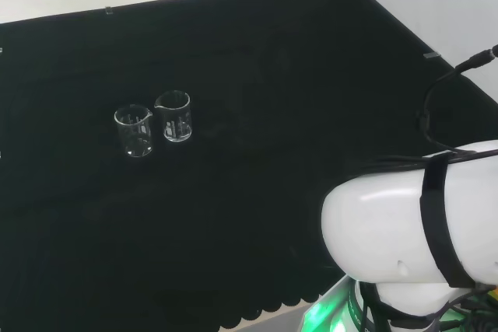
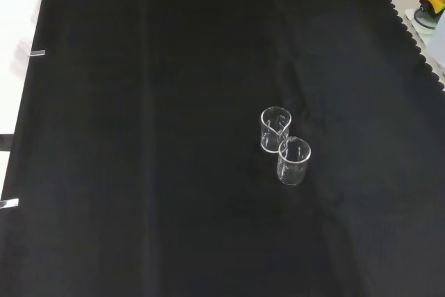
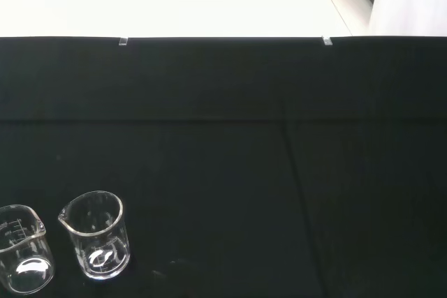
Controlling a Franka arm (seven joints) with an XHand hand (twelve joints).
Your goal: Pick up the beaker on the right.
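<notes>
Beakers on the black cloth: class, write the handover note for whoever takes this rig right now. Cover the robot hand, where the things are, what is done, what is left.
Robot hand: empty and still, high above the cloth; cannot tell whether it is open or closed.
Things: two clear beakers stand upright, close together on the cloth. In the head view the right beaker is the target; the left beaker stays.
Done: nothing; both stand untouched.
Left: reach, grasp and lift the right beaker.

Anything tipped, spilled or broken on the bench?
Nothing stands out. Two clear beakers stand upright close together on the black cloth: one to the right in the head view, the other at its left. Both look empty, with no spill or visible damage.
</notes>
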